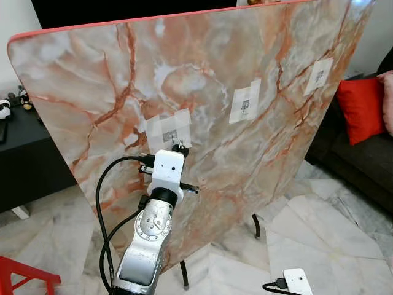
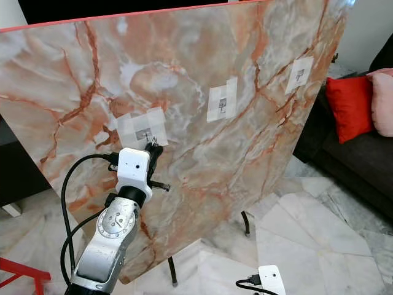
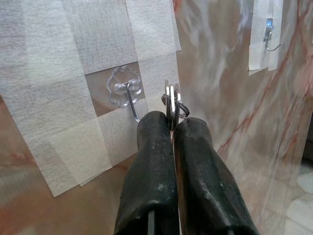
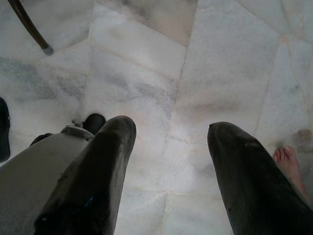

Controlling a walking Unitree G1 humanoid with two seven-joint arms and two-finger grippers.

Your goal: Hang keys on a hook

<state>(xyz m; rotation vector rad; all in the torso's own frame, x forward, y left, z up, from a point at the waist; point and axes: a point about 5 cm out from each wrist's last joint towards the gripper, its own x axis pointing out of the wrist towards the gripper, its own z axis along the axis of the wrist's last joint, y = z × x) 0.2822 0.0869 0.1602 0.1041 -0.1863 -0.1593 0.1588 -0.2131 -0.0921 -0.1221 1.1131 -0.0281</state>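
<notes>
No legible text or labels.

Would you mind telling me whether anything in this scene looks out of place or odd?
The marble tabletop is tipped up on edge like a wall, with hooks taped to its face. The left gripper holds the key ring beside the nearest hook, not on it. A person's bare foot shows on the floor.

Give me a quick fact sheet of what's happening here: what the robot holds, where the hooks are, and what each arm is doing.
Board: marbled panel standing tilted on thin legs
Hooks: three, each on a taped patch; nearest hook
Left gripper: shut on the key ring, close beside the nearest hook, not yet on it
Right gripper: open, hanging low over the marble floor
Person: a bare foot on the floor
</notes>
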